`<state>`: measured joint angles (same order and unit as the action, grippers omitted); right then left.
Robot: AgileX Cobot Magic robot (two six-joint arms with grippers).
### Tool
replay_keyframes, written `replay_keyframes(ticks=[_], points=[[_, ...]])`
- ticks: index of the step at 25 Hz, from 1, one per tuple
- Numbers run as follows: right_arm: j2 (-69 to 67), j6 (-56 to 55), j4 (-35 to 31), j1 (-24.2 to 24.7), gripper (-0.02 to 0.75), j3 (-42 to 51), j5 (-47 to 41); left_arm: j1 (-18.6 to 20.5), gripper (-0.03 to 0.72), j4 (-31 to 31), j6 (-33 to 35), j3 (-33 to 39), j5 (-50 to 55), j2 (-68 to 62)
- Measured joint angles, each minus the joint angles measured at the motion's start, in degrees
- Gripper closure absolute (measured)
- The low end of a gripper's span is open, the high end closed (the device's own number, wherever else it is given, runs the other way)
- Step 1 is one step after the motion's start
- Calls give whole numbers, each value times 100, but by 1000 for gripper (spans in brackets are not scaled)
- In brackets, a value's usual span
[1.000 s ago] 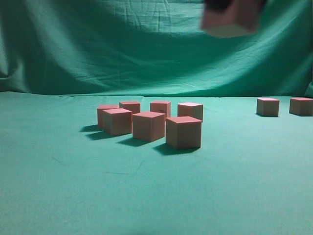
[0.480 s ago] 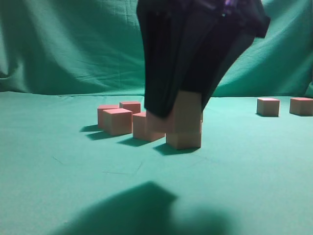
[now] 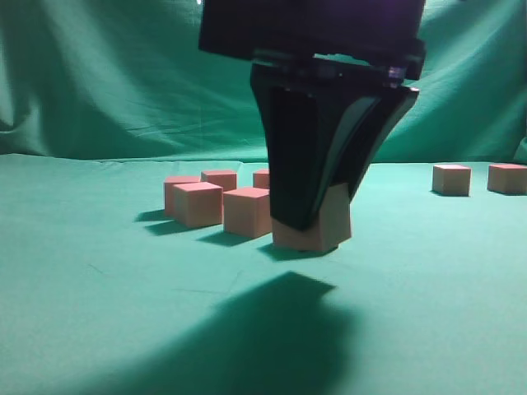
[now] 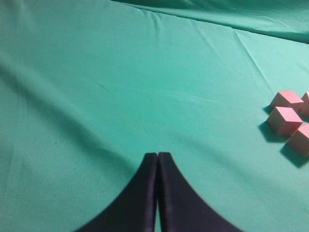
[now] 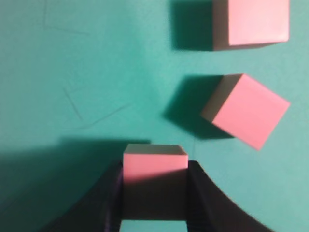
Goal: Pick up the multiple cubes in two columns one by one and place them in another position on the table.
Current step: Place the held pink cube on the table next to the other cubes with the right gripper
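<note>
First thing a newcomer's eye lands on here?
The big black right gripper, front and centre in the exterior view, clamped on a pinkish cube low over the green table. Then the cluster of cubes behind it, and two more far right.

We see matte cubes, pinkish-red on top with tan sides, smooth-faced. The table wears lightly creased green cloth, and the backdrop at the frame's top is wrinkled cloth. The right gripper looks dull black.

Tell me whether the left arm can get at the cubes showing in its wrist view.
Probably yes: only bare table lies between the left gripper and those cubes. Its jaws are shut, so they must open first.
</note>
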<state>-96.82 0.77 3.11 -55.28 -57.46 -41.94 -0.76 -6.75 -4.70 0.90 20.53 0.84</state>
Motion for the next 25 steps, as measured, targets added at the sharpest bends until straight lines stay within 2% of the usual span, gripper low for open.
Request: replay_keyframes(ticks=[5,25], points=[[-52,0,188,0,480,0,263,0,688,0,0,0,0,0],[-330,-267,411,0,480,0,287,0,688,0,0,0,0,0]])
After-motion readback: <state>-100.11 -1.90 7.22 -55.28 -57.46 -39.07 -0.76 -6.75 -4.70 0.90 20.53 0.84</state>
